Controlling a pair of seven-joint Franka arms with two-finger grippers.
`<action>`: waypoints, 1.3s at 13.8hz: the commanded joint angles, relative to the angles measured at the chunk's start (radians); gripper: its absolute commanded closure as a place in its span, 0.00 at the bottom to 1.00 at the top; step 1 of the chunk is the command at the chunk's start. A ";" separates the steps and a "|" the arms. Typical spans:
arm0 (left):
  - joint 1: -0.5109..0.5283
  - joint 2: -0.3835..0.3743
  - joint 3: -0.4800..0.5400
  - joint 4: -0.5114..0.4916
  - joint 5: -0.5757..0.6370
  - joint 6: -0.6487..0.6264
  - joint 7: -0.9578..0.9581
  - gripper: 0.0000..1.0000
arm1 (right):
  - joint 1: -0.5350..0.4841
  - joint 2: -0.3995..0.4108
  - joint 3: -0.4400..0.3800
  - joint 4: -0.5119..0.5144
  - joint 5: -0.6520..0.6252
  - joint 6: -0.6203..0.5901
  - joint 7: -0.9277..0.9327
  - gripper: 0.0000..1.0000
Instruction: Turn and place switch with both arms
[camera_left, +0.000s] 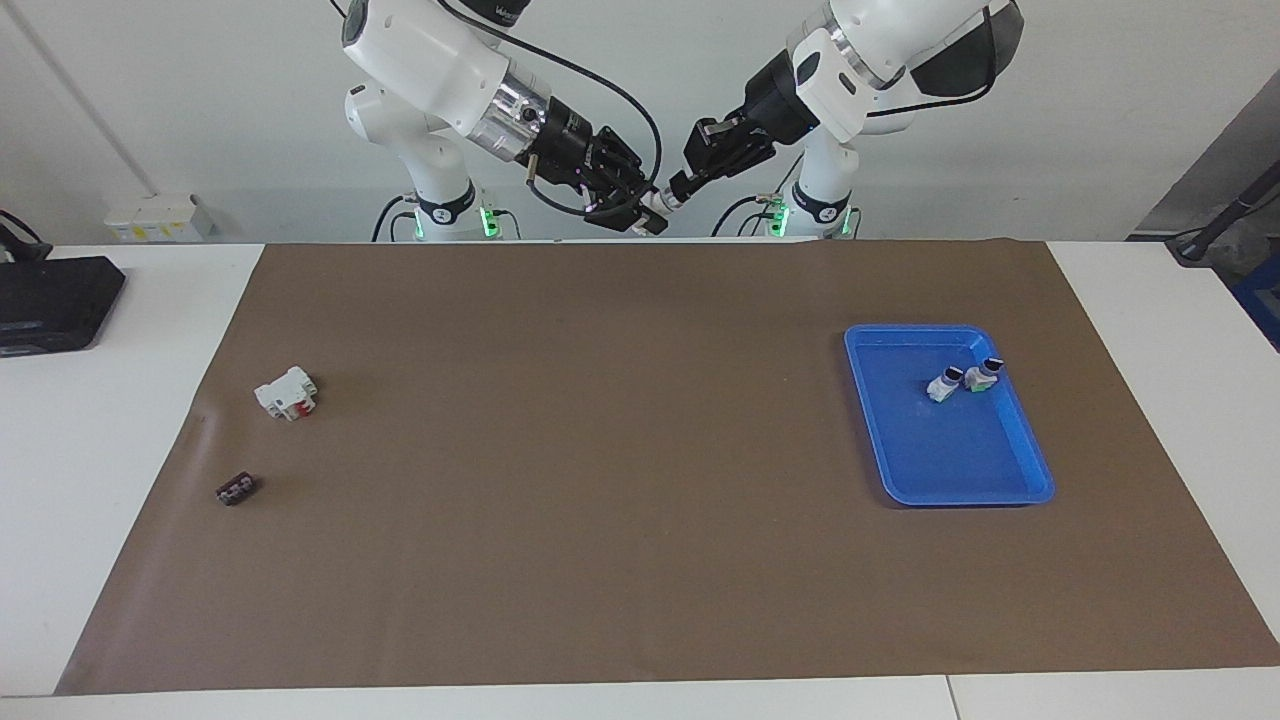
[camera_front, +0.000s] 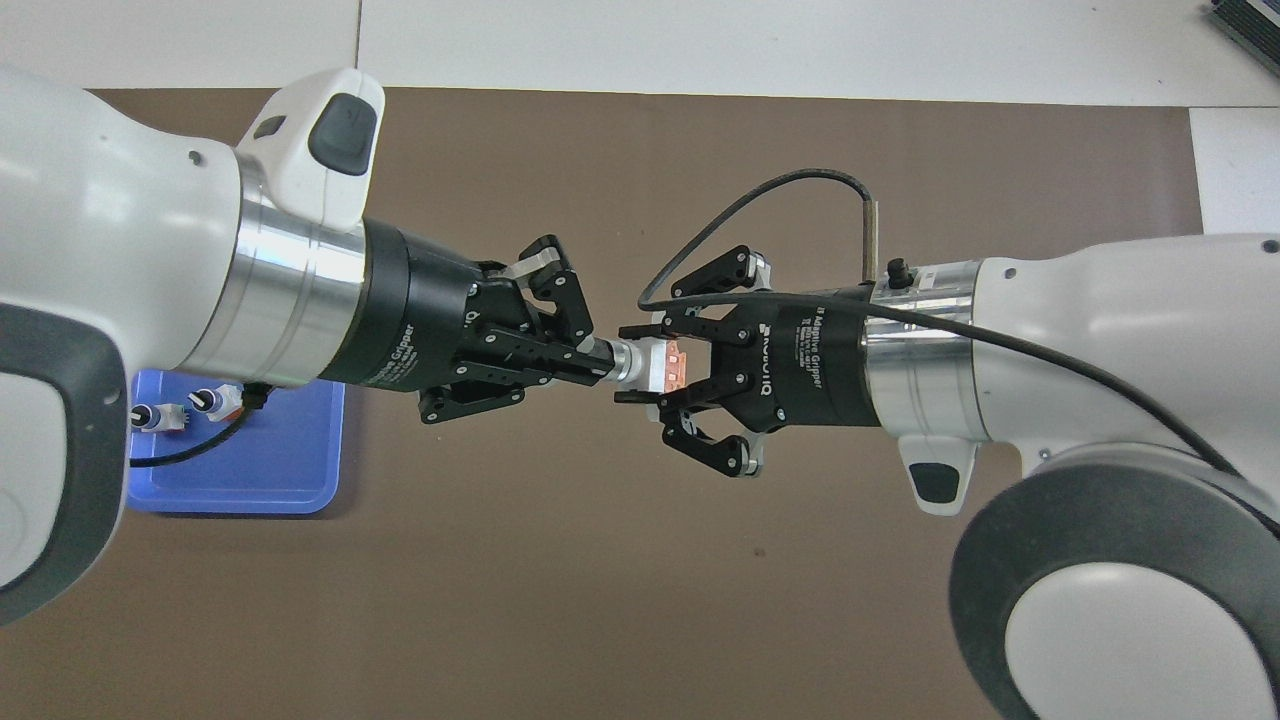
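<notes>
High above the middle of the table, the right gripper (camera_front: 640, 365) pinched the switch (camera_front: 655, 364) by its body so the left gripper (camera_front: 595, 362), clamped on its knob, could turn it.

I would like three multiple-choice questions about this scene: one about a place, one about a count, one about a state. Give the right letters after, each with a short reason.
1. Where is the blue tray?
A. toward the left arm's end of the table
B. toward the right arm's end
C. in mid-air

2. How many switches lie in the tray?
A. none
B. two
C. four

3. How is the switch with the orange block held?
A. by both end effectors
B. by none, it lies on the mat
C. by the left end effector alone

Key: 1 A, it sits on the left arm's side. 2 B, a pair lies together. 3 A, the left end effector pinches its knob, the right end effector its body.
</notes>
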 joint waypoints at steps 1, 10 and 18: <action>-0.007 -0.008 0.001 -0.006 0.005 0.007 -0.008 1.00 | -0.007 0.001 -0.001 0.009 0.002 0.000 0.007 1.00; -0.007 -0.041 -0.001 -0.091 -0.002 0.089 -0.199 1.00 | -0.007 0.001 -0.001 0.007 0.002 -0.001 0.007 1.00; -0.003 -0.054 0.002 -0.135 -0.009 0.204 -0.653 1.00 | -0.007 0.001 -0.001 0.007 0.002 -0.003 0.007 1.00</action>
